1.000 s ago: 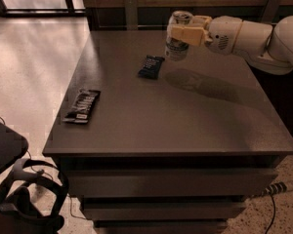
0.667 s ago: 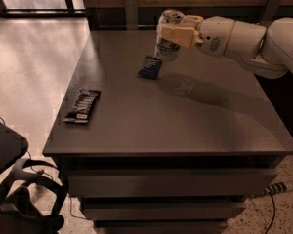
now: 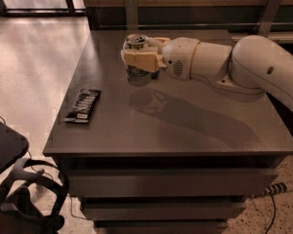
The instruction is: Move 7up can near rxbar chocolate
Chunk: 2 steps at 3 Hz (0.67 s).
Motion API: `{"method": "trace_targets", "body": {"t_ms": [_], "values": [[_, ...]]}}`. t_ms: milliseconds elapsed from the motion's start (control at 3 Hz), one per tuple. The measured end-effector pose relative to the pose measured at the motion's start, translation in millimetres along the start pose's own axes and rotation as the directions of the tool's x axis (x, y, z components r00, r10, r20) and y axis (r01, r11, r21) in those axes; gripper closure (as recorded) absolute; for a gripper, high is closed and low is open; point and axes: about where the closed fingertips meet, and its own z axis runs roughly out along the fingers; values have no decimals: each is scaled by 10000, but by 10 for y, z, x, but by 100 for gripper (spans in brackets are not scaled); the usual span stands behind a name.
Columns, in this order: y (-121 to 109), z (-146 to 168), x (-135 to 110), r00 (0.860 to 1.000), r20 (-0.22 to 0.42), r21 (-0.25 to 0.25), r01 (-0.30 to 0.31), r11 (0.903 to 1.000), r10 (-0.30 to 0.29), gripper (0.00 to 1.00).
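My gripper (image 3: 139,57) is shut on the 7up can (image 3: 137,74), a pale can with green print and a silver top. It holds the can upright above the table, over the back middle part. The can's shadow falls on the tabletop just below it. The rxbar chocolate (image 3: 83,106), a long black wrapper with white lettering, lies flat near the table's left edge, well to the left and in front of the can. The white arm reaches in from the right.
The dark grey table (image 3: 195,130) has drawers below its front edge. A dark chair and a headset lie on the floor at the lower left (image 3: 19,194). A wall rail with two posts runs behind the table.
The gripper has carried the can to the left, over where the dark navy wrapper lay; that wrapper is now hidden behind the can and gripper.
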Motion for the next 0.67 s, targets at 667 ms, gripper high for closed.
{"method": "trace_targets", "body": {"t_ms": [667], "values": [[461, 238, 280, 9991, -139, -25, -400, 9992, 400, 100]]}}
